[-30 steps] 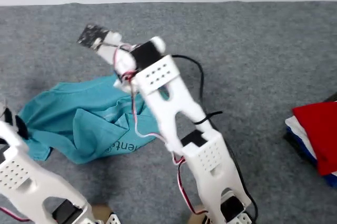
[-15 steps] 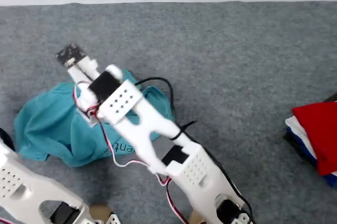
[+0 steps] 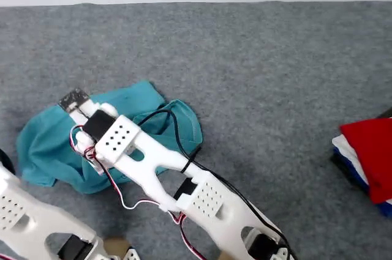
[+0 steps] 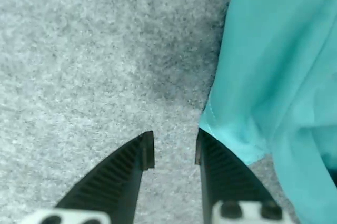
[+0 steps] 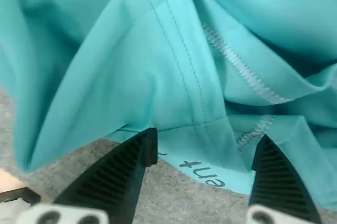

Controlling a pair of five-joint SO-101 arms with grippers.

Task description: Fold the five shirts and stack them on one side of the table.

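At 7 o'clock the left gripper (image 4: pixel 175 142), fingers slightly apart, hangs just over the grey table (image 3: pixel 275 58) at the hem of the teal shirt (image 3: pixel 43 144). The right gripper (image 5: pixel 206 145), fingers wide apart, hangs over this 1 crumpled shirt at 9 o'clock, its arm covering the middle. At 3 o'clock lies 1 stack (image 3: pixel 367 150) of seemingly 4 folded shirts, red on top.

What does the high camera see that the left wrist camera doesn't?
High view: the folded stack, red on top, and the right arm stretched over the teal shirt. Left wrist view: the left gripper up close, fingers apart over the mat, beside the shirt's hem. Both: the teal shirt and the mat.
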